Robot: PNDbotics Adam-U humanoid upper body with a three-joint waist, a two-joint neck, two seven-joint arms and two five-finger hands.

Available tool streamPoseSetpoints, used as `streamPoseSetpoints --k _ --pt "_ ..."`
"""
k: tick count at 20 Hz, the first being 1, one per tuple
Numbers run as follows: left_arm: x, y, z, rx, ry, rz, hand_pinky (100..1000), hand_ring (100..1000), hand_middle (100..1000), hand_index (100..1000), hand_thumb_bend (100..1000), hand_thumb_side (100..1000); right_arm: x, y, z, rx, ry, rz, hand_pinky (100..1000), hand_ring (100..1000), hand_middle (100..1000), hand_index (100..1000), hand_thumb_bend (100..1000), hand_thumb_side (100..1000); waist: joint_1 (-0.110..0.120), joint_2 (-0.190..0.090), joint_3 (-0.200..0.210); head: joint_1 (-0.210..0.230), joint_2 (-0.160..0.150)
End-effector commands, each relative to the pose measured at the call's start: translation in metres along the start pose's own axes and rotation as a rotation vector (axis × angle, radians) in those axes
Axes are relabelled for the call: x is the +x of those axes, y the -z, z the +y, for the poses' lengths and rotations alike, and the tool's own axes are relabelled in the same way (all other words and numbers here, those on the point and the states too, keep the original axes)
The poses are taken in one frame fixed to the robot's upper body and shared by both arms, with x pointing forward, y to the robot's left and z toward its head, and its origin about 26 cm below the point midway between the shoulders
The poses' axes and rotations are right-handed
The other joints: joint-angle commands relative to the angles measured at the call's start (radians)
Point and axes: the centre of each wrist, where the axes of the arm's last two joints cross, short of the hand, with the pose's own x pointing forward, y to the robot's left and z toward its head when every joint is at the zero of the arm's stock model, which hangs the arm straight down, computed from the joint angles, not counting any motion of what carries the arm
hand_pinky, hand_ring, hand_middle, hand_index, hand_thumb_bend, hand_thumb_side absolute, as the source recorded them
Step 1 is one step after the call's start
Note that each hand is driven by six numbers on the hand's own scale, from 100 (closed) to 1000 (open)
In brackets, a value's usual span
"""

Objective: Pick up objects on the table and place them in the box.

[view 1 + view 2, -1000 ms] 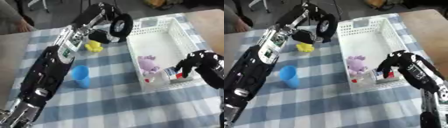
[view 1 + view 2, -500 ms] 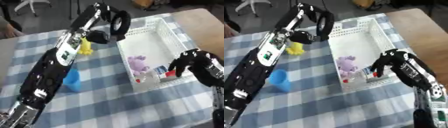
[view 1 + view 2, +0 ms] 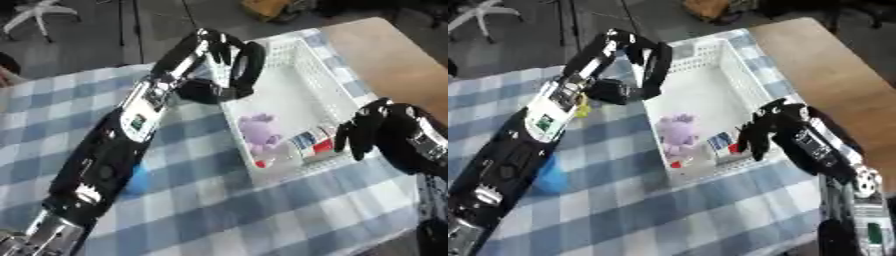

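Observation:
A white basket [image 3: 341, 92] stands on the checked cloth. In it lie a purple plush toy [image 3: 259, 132] and a small red, white and blue pack [image 3: 313, 143]. My right hand [image 3: 385, 134] hovers at the basket's near right corner, fingers bent loosely beside the pack, nothing between them. My left hand [image 3: 654, 62] hangs over the basket's far left rim, fingers pointing sideways. A dark lump sits under its thumb; I cannot tell what it is. A blue cup [image 3: 548, 176] and a sliver of a yellow thing [image 3: 581, 107] peek out beside my left arm.
The blue and white checked cloth [image 3: 227, 210] covers the table. Bare wooden tabletop [image 3: 398, 60] runs along the right, past the basket. A chair base [image 3: 35, 11] stands on the floor at the far left.
The whole picture has tilted, so the camera moved. My right hand's fingers have drawn slightly off the pack, which lies in the basket. My left hand stays over the far rim.

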Motion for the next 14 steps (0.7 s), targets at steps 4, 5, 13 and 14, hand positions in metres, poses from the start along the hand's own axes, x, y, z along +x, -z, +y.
streamPoseSetpoints --k 4,5,13,14 --pt "0.002 0.005 0.002 -0.141 0.029 -0.021 559 589 501 670 676 614 0.008 0.005 -0.002 0.029 -0.053 -0.024 411 275 260 514 100 823 0.003 -0.100 -0.008 -0.005 -0.014" --pt "0.002 0.004 0.002 -0.169 0.034 -0.021 568 603 525 696 698 618 0.008 0.005 -0.002 0.029 -0.053 -0.023 408 269 256 514 100 823 0.003 -0.100 -0.008 -0.005 -0.014" --pt "0.012 0.010 0.020 -0.183 0.208 -0.047 674 783 833 868 1000 672 0.008 0.004 -0.003 0.026 -0.058 -0.016 407 254 236 515 100 839 0.003 -0.100 -0.007 -0.007 -0.015" --pt "0.012 0.010 0.020 -0.160 0.216 -0.045 671 777 827 863 1000 664 0.008 0.004 -0.003 0.026 -0.058 -0.015 415 261 242 517 100 840 0.002 -0.100 -0.006 -0.008 -0.015"
